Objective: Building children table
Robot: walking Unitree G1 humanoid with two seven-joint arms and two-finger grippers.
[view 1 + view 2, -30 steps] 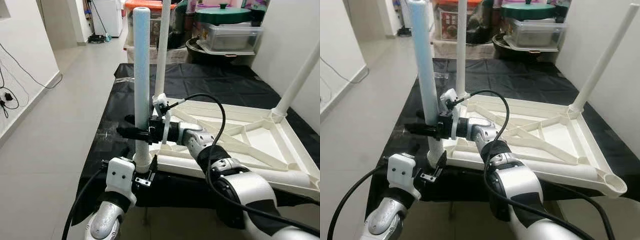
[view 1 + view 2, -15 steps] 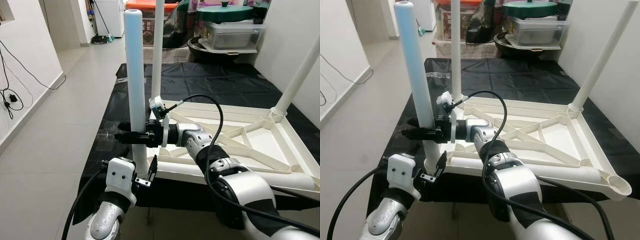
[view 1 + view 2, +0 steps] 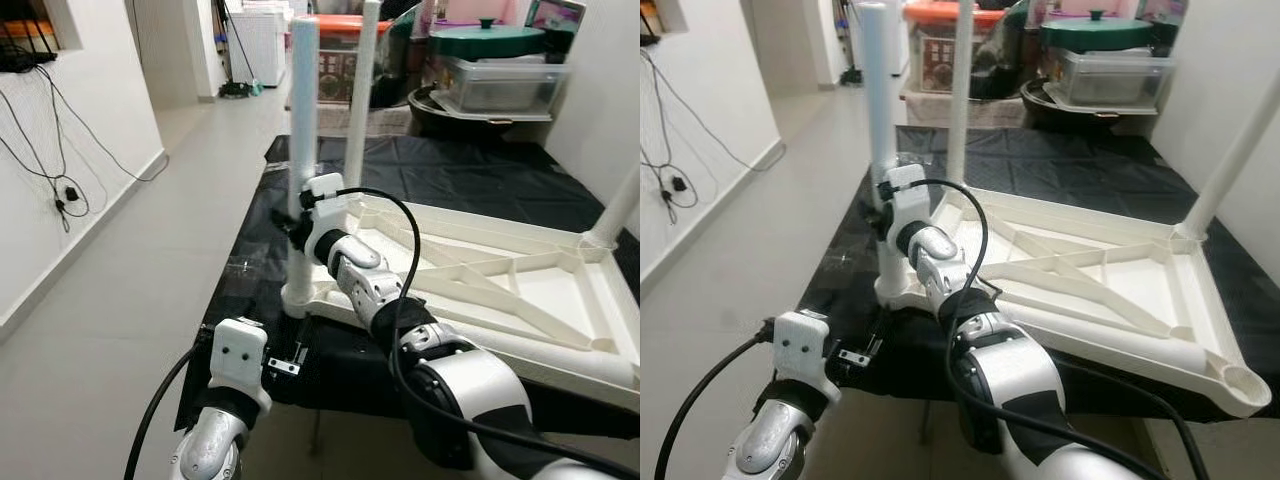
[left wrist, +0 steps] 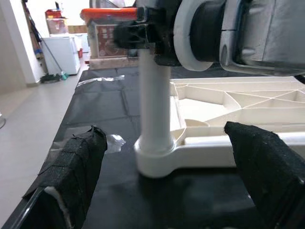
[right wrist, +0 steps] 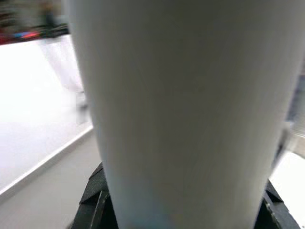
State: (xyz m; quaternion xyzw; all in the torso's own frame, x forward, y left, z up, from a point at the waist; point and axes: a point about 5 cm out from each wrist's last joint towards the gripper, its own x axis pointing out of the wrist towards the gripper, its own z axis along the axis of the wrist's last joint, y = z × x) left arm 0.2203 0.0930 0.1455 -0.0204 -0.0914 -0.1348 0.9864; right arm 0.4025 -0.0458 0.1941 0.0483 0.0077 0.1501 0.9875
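Observation:
The white children's table (image 3: 480,290) lies upside down on a black cloth. A white table leg (image 3: 303,110) stands upright in the table's near-left corner socket (image 4: 155,152). My right gripper (image 3: 290,222) is shut on this leg, a little above the socket. In the right wrist view the leg (image 5: 181,109) is pressed between the black fingers (image 5: 95,195). My left gripper (image 4: 167,162) is open, low at the cloth's front edge. It faces the socket without touching it and shows in the head view (image 3: 292,360) too.
Two more legs stand in the table: one at the far-left corner (image 3: 362,90), one at the far-right corner (image 3: 615,205). The near-right socket (image 3: 1240,380) holds nothing. Bins and a green-lidded pot (image 3: 490,45) crowd the back. Open floor (image 3: 130,270) lies to the left.
The head view has shifted. My right wrist has rolled around the leg while staying shut on it, and the leg now stands straighter. The left gripper has stayed put.

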